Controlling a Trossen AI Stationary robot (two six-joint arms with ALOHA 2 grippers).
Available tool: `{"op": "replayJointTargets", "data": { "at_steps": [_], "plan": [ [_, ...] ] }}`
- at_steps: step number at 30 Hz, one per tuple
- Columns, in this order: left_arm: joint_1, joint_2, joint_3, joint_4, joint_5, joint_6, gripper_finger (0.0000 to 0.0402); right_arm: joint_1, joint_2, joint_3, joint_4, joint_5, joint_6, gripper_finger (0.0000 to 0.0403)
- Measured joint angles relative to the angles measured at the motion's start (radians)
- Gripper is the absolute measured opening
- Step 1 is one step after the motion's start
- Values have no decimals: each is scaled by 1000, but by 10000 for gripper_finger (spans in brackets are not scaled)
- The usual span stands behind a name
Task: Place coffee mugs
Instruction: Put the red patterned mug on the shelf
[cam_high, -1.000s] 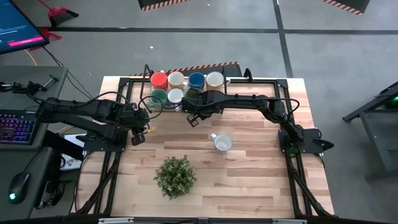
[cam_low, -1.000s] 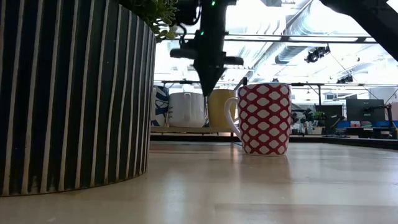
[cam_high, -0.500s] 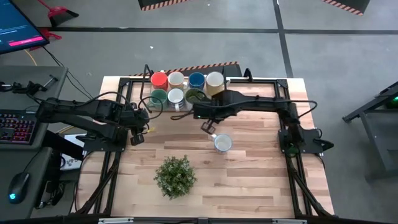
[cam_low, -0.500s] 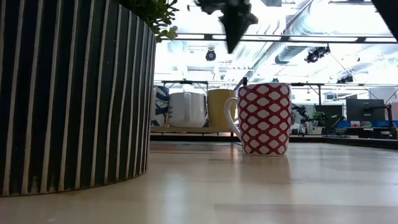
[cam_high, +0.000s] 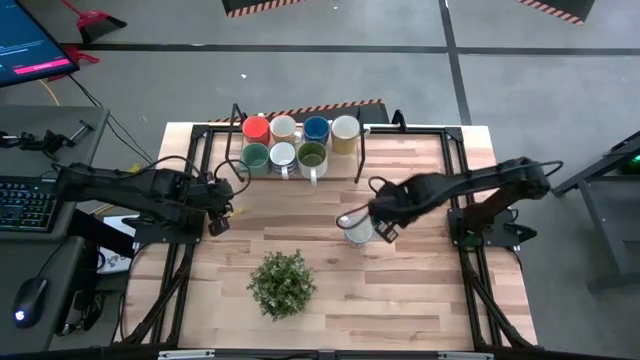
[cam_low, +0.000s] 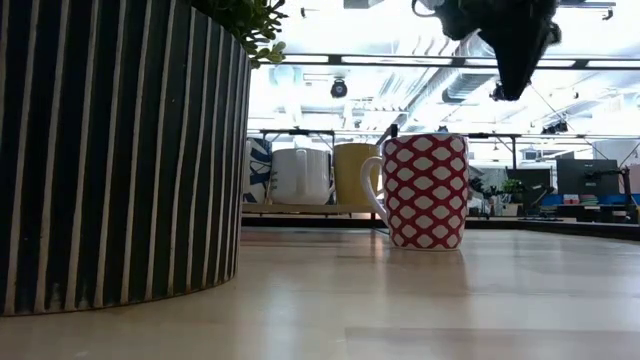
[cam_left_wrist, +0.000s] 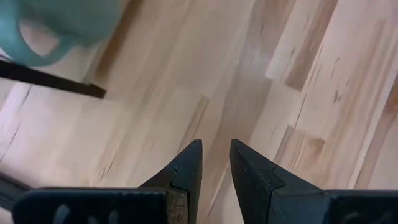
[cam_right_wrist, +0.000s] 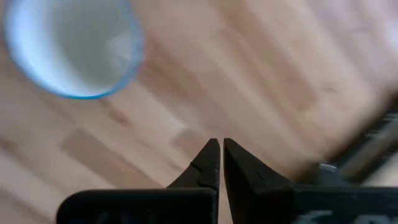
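Seven mugs stand in two rows at the table's far edge: orange (cam_high: 256, 127), white (cam_high: 284, 127), blue (cam_high: 316, 127) and cream (cam_high: 345, 128) behind, teal (cam_high: 255, 155), white (cam_high: 282, 154) and olive-green (cam_high: 312, 155) in front. An eighth mug (cam_high: 357, 231), red-and-white patterned (cam_low: 425, 190), stands upright alone mid-table. My right gripper (cam_high: 386, 232) hangs shut above the table just right of it (cam_right_wrist: 219, 152), touching nothing; the mug's open top (cam_right_wrist: 71, 46) shows beyond the fingers. My left gripper (cam_high: 218, 222) waits near the table's left edge, fingers a narrow gap apart (cam_left_wrist: 216, 155).
A bushy potted plant (cam_high: 282, 283) in a striped dark pot (cam_low: 120, 150) stands near the table's near edge, left of the lone mug. A black frame (cam_high: 300, 130) runs around the mug rows and along the table's sides. Bare wood lies between the plant and the rows.
My right gripper has drawn back from the mug rows at the far edge. It swung toward the table's right and near side and rose, ending beside the lone patterned mug. The olive-green mug now shows uncovered in the front row. No mug has moved.
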Motion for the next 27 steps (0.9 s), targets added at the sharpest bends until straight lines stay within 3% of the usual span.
{"op": "replayJointTargets", "data": {
  "at_steps": [4, 10, 17, 23, 27],
  "plan": [
    [0, -22, -1, 52, -9, 24, 74, 40, -66, -146, 234, -16, 14, 0],
    [0, -22, -1, 104, -12, 33, 74, 34, -67, -302, 543, -80, -51, 0],
    [0, -22, -1, 121, -13, 33, 74, -44, -67, -255, 575, -126, -106, 42],
    [0, -22, -1, 126, -24, 33, 74, -88, -67, -205, 598, -52, -207, 115],
    [0, -22, -1, 130, -24, 33, 74, -113, -67, -195, 588, -55, -246, 143]
  ]
}}
